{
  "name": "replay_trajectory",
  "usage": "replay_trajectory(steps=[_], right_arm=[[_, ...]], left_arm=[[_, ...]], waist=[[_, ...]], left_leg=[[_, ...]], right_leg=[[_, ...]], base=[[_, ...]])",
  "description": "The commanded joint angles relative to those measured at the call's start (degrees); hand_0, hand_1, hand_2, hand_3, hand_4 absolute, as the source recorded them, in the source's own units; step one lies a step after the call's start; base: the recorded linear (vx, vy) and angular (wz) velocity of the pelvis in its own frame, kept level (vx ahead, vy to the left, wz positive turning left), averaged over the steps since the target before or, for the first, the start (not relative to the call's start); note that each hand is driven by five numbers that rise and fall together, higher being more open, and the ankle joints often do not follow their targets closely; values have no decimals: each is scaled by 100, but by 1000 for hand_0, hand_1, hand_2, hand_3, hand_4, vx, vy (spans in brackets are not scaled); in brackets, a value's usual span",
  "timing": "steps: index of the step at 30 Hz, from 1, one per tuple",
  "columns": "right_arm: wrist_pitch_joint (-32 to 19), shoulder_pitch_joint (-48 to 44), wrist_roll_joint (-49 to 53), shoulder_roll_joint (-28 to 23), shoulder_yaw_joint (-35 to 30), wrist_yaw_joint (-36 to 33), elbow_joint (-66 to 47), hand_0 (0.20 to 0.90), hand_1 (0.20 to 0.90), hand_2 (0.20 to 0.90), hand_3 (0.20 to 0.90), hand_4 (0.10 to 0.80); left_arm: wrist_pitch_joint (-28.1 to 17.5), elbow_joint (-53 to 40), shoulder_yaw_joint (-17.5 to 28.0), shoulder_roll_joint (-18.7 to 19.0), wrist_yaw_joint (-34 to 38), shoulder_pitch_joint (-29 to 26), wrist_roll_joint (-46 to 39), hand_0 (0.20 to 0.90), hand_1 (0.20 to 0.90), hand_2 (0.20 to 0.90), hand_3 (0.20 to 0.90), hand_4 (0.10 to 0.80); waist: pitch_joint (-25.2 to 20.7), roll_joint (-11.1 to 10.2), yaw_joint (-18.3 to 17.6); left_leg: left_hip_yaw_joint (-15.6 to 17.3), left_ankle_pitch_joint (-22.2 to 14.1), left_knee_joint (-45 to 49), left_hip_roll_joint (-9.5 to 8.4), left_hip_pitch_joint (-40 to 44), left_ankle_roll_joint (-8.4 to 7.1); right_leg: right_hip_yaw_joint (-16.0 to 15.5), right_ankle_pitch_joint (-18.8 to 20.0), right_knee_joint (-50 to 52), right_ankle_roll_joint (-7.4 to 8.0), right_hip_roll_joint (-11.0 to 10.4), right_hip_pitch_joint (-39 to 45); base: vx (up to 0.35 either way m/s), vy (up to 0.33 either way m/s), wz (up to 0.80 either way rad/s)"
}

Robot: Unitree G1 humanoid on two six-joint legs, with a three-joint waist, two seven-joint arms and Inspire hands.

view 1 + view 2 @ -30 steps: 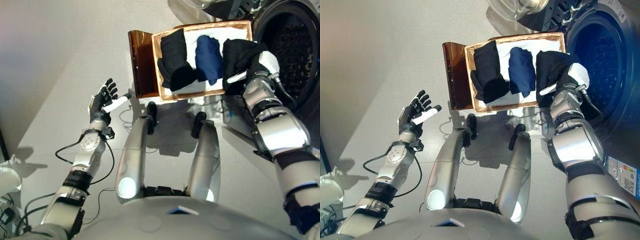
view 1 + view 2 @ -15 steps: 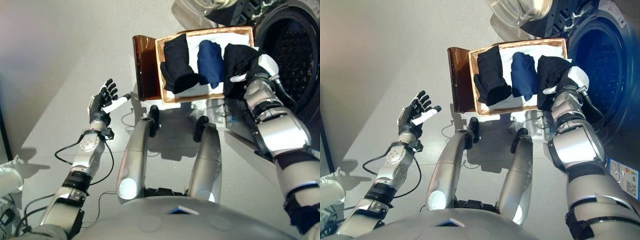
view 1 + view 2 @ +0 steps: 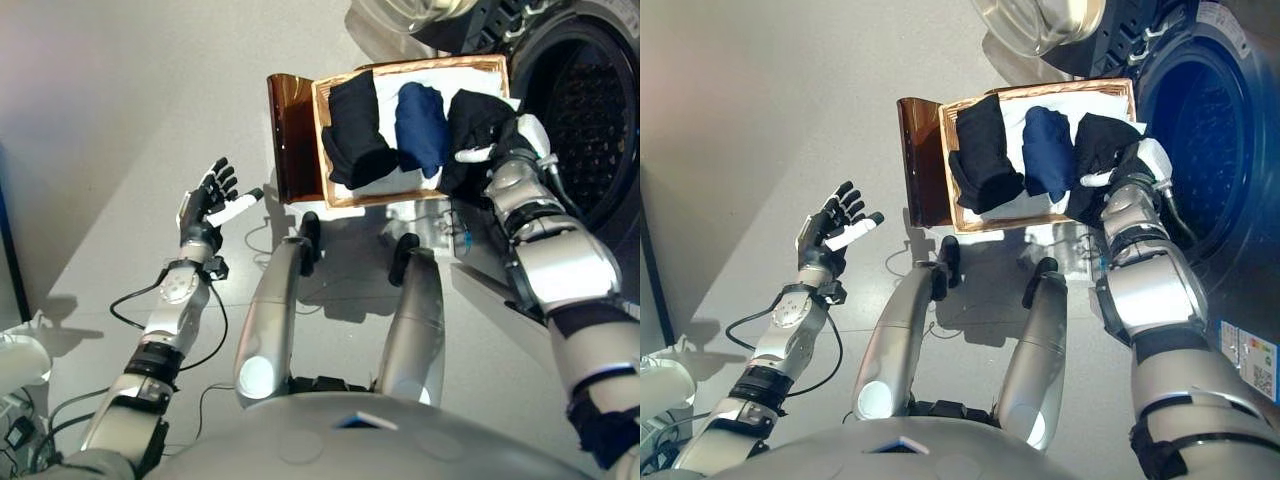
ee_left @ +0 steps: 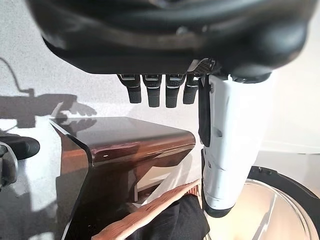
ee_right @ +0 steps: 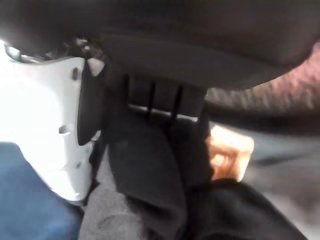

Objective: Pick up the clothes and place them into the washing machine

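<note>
A shallow wicker basket (image 3: 385,198) rests on a low dark brown box (image 3: 287,130) beside the washing machine (image 3: 590,110). It holds a black garment (image 3: 355,130) on the left, a navy garment (image 3: 420,125) in the middle and another black garment (image 3: 472,120) on the right. My right hand (image 3: 512,142) is at the basket's right end, and its fingers (image 5: 160,97) are curled into the right black garment (image 5: 150,190), next to the navy one (image 5: 30,205). My left hand (image 3: 205,198) hangs open and empty over the floor, left of the box.
The machine's drum (image 3: 1200,120) is open at the right. Its round door (image 3: 1040,20) swings out behind the basket. The box (image 4: 125,140) and the basket's rim (image 4: 160,206) also show past my left hand. Grey floor spreads to the left.
The camera has shifted a little. My right hand has bunched the right black garment and drawn it slightly toward the basket's near edge. The left hand has not moved.
</note>
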Motion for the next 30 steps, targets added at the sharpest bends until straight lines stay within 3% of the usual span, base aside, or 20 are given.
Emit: replay_trajectory(steps=[1, 9, 17, 21, 25, 30], right_arm=[[-642, 315, 1810, -20, -495, 24, -463, 200, 200, 200, 200, 300], [-1357, 1604, 4185, 606, -1234, 346, -1806, 200, 200, 200, 200, 300], [-1627, 2113, 5528, 1014, -1631, 651, -2415, 200, 200, 200, 200, 300], [-2010, 2522, 6947, 1514, -2269, 1153, -2830, 200, 200, 200, 200, 300], [-2256, 2683, 7746, 1850, -2577, 1358, -2922, 200, 200, 200, 200, 300], [-2654, 2549, 8221, 1898, -2908, 1346, -2982, 200, 200, 200, 200, 300]], left_arm=[[-354, -303, 287, 276, 31, -53, 45, 900, 900, 900, 900, 800], [-403, -222, 402, 75, 103, 54, -115, 900, 900, 900, 900, 800], [-423, -137, 344, -126, 149, 42, -244, 900, 900, 900, 900, 800], [-444, 136, 357, -342, 195, -14, -362, 900, 900, 900, 900, 800], [-491, 288, 302, -470, 219, -110, -451, 900, 900, 900, 900, 800], [-553, 256, 198, -519, 254, -188, -495, 900, 900, 900, 900, 800]], waist=[[-133, -54, 6], [-106, -190, -263], [-183, -111, -351], [-194, -51, -440], [-190, -29, -483], [-230, 38, -495]], left_leg=[[61, -762, -313, -90, 818, -140], [215, -298, -1136, -127, 1317, -171], [219, -228, -1425, -173, 1548, -216], [204, -153, -1677, -197, 1767, -247], [219, -88, -1841, -197, 1935, -265], [158, -63, -1916, -201, 1977, -290]], right_leg=[[126, 529, -1053, 150, -28, 535], [144, 991, -1879, 177, -3, 975], [159, 1080, -2141, 202, -42, 1191], [161, 1111, -2293, 237, -36, 1364], [114, 1151, -2461, 258, -33, 1541], [90, 1152, -2544, 275, -48, 1628]], base=[[51, -2, -15], [23, -11, -12], [42, 1, -7], [45, 2, -1], [34, -3, -9], [12, -11, -2]])
